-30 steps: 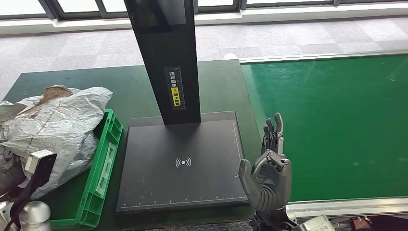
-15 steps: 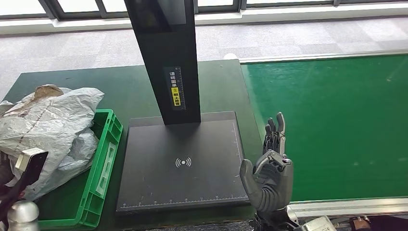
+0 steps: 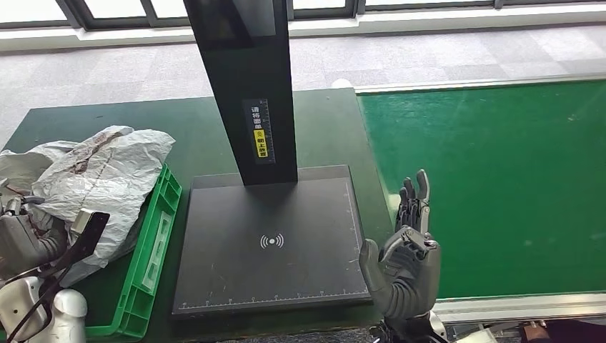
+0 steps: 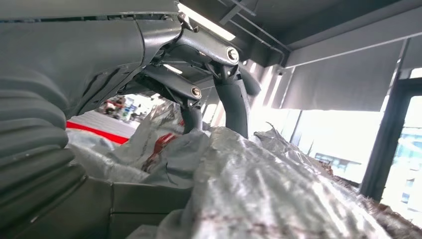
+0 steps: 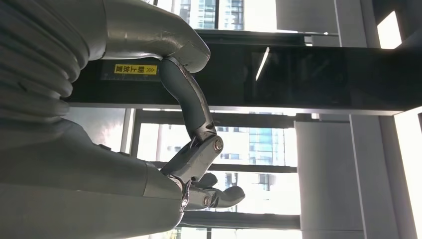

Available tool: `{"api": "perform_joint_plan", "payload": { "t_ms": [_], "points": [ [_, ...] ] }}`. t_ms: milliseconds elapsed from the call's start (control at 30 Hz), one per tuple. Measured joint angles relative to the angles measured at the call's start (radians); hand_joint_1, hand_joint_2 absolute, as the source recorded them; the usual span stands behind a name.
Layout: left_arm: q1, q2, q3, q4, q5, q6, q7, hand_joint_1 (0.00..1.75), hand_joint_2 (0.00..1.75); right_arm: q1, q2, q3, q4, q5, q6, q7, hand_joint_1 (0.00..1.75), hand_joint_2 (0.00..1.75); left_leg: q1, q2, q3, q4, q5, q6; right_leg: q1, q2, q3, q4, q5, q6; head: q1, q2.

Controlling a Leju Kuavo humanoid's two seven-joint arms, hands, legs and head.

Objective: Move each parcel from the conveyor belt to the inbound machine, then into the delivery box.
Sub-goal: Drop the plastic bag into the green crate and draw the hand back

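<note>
At the left edge of the head view, a crumpled grey parcel [image 3: 100,179] was observed being released by the left hand [image 3: 25,243], its fingers [image 4: 234,104] opening over the wrapping, above the green delivery box [image 3: 154,250] on the dark green tabletop [image 3: 207,132]. The black inbound machine [image 3: 271,243] was noted just beside the box. The right hand [image 3: 404,261] was recorded raised between machine and conveyor belt [image 3: 500,186], fingers spread, nothing held.

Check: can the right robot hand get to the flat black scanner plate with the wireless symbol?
Probably yes. The right robot hand is open and empty beside the flat black scanner plate, which is bare; only the black upright column stands at its rear.
</note>
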Motion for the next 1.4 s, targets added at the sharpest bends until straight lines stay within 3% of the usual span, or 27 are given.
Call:
{"api": "perform_joint_plan", "payload": {
  "t_ms": [167,567,833,900,967,1067,1133,1267,1400],
  "points": [
    [-0.004,-0.022,-0.018,0.019,-0.063,0.055,0.036,0.00,0.00,0.007,0.001,0.000,-0.003,0.033,0.006,0.000,0.00,1.75,0.000,0.000,-0.001,0.000,0.000,0.000,0.000,0.000,0.000,0.000,0.000,0.000,0.000,0.000],
    [-0.006,-0.062,-0.023,-0.004,-0.142,0.064,0.042,0.00,0.00,0.021,0.001,0.000,0.002,0.051,0.024,0.000,0.00,1.75,0.000,0.000,-0.001,0.000,0.000,0.000,0.000,-0.001,0.000,0.000,0.000,0.000,0.000,0.000],
    [0.009,-0.070,0.023,-0.056,-0.092,0.065,-0.019,0.00,0.00,0.014,0.001,-0.004,0.018,0.049,0.037,0.000,0.00,1.75,0.000,-0.001,-0.001,0.000,0.000,0.000,0.000,-0.001,0.000,0.000,0.000,0.000,0.000,0.000],
    [0.008,-0.079,0.049,-0.079,-0.050,0.065,-0.096,0.00,0.00,0.012,0.001,-0.005,0.022,0.048,0.038,0.000,0.00,1.75,0.000,-0.001,-0.002,0.000,0.000,0.000,0.000,-0.001,0.000,0.000,0.000,0.000,0.000,0.000],
    [-0.004,-0.105,0.109,-0.120,0.063,0.065,-0.270,0.00,0.00,0.006,0.001,-0.005,0.028,0.046,0.042,0.000,0.00,1.75,0.001,-0.001,-0.007,0.000,0.000,0.000,0.000,-0.001,0.000,0.000,0.000,0.000,0.000,0.000],
    [-0.008,-0.153,0.227,-0.226,0.412,0.066,-0.540,0.00,0.00,-0.018,0.001,-0.005,0.052,0.036,0.048,0.000,0.00,1.75,0.001,0.004,-0.008,0.000,-0.002,0.000,0.000,0.004,-0.001,0.000,-0.001,0.001,0.000,0.000],
    [0.004,-0.175,0.263,-0.324,0.621,0.067,-0.594,0.00,0.00,-0.032,0.001,-0.005,0.072,0.029,0.046,0.000,0.00,1.75,0.001,0.004,-0.004,0.001,-0.002,0.001,0.000,0.004,-0.002,0.000,0.000,0.001,0.000,0.000],
    [0.007,-0.205,0.282,-0.507,0.747,0.067,-0.598,0.00,0.00,-0.061,0.005,-0.005,0.108,0.030,0.031,0.000,0.00,0.00,0.001,-0.003,-0.003,0.001,-0.001,0.002,0.001,-0.003,0.000,0.000,-0.001,0.001,0.000,0.000],
    [0.001,-0.224,0.279,-0.631,0.861,0.066,-0.598,0.00,0.00,-0.073,0.009,-0.005,0.134,0.039,0.009,0.000,0.00,0.00,0.000,-0.003,-0.003,0.001,-0.001,0.002,0.001,-0.003,0.000,0.000,-0.001,0.001,0.000,0.000]
  ]
}}
